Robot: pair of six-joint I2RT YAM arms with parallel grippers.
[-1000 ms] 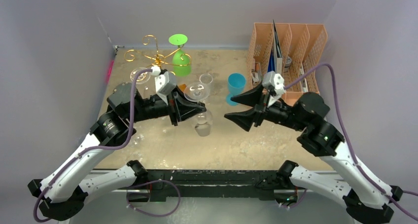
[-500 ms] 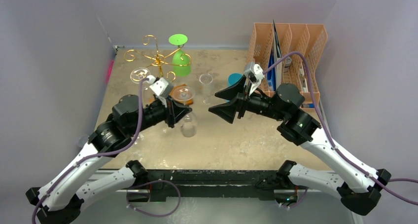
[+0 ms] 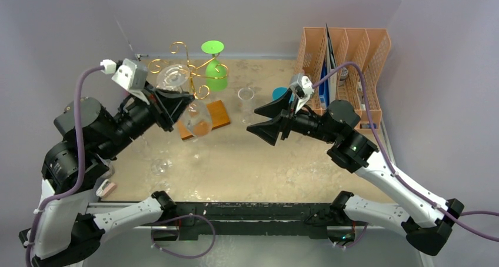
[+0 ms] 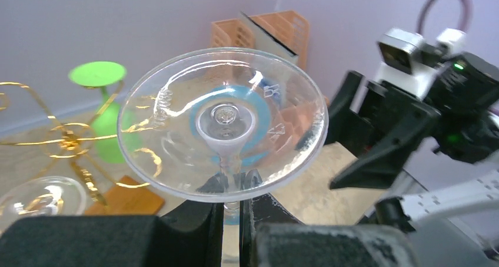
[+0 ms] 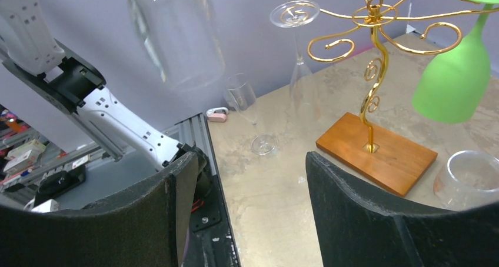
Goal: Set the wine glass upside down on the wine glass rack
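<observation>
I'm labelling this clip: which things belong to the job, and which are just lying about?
In the job: wine glass, left gripper holding it, wine glass rack.
Lying about: green glass already hung, blue cup, orange file organiser, open right gripper.

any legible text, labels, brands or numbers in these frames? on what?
No text can be read in any view.
Clear wine glass, foot: small embossed marks, too blurred to read.
Orange file organiser, contents: any print too small to read.
Boxes beyond the table edge: labels too small to read.
</observation>
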